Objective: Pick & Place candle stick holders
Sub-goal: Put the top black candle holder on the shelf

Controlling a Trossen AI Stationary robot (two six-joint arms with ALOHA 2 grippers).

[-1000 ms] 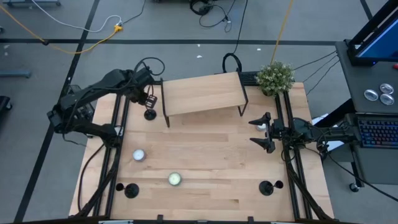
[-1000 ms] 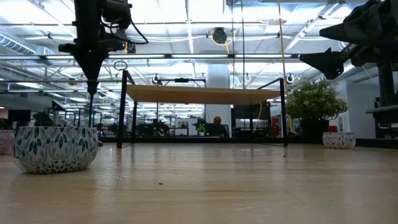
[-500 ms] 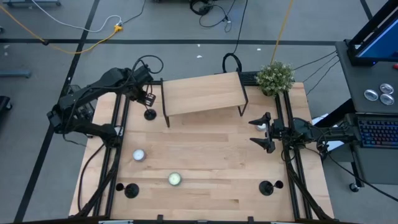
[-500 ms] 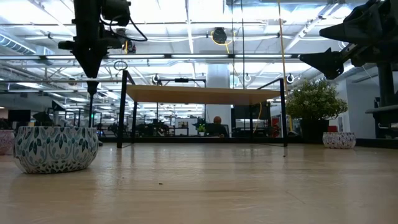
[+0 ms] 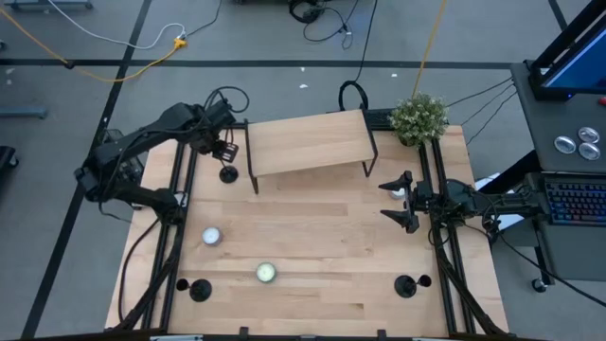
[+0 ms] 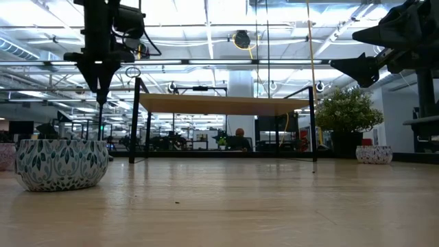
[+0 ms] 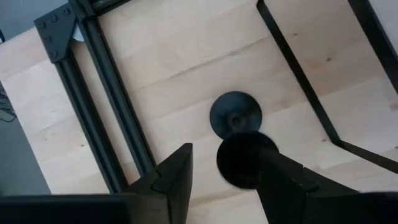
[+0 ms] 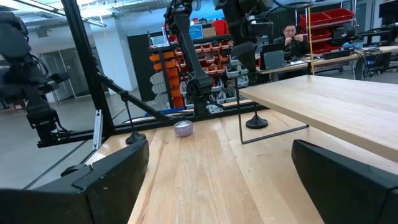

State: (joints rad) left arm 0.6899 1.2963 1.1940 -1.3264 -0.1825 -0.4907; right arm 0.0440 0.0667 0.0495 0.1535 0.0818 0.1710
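Grey floor (image 5: 265, 33) with yellow and black cables. Light wood surface (image 5: 322, 256) carries a small raised wooden shelf (image 5: 308, 142) and potted plant (image 5: 418, 117). Bright ceiling strip lights (image 6: 206, 27). Orange and red storage bins (image 8: 205, 50) behind.

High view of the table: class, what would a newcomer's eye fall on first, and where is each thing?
First, the wooden shelf with black legs at the table's far edge, beside a potted plant. Next, the left gripper poised above a candle stick holder left of that shelf. Two more black holders stand at the near corners, with two tealights between.
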